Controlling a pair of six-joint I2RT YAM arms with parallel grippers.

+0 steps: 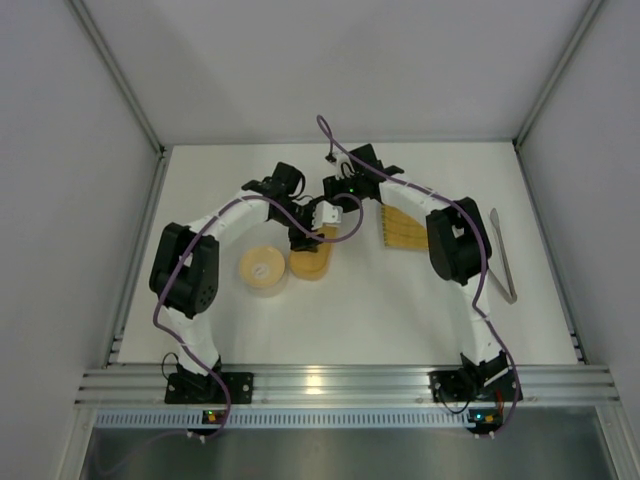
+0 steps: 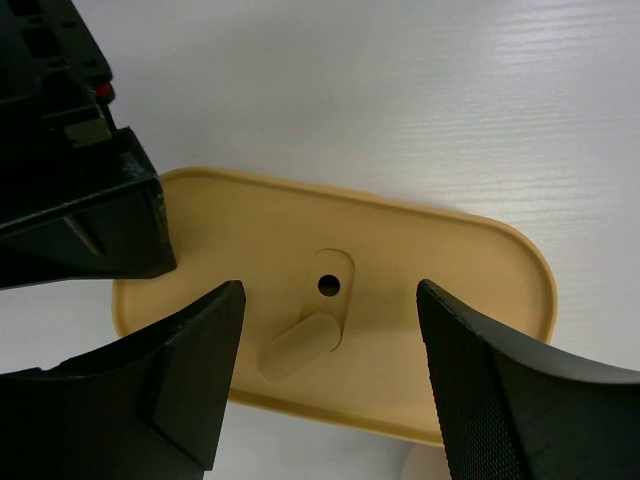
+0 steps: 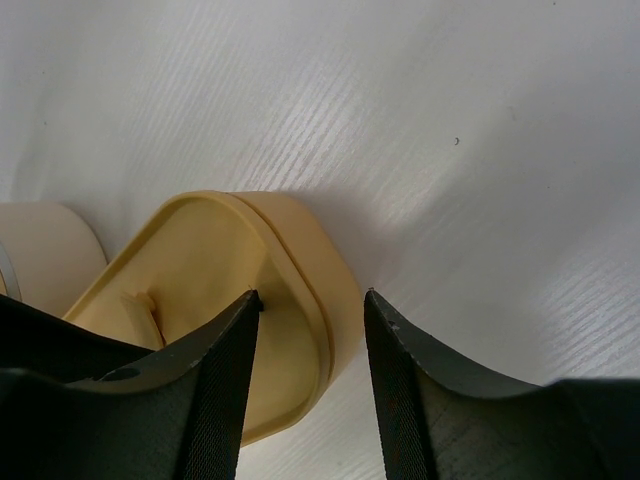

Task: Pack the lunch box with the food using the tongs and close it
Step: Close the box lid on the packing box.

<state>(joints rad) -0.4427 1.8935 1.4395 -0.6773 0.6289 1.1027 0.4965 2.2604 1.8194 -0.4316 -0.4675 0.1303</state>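
The pale-orange lunch box point(image 1: 312, 264) lies mid-table with its flat lid point(image 2: 420, 270) on top; a small vent tab point(image 2: 300, 345) sits in the lid's middle. My left gripper point(image 2: 330, 300) hangs open over the lid, one finger on each side of the tab. My right gripper point(image 3: 312, 295) is partly closed and straddles the rounded end of the box point(image 3: 300, 240), one finger over the lid and the other outside the wall. The silver tongs point(image 1: 503, 255) lie on the table at the far right, away from both grippers. No food is in view.
A round tin with a tan lid point(image 1: 262, 270) stands just left of the box. The yellow woven tray point(image 1: 405, 230) lies to the right, partly under the right arm. White walls enclose the table on three sides.
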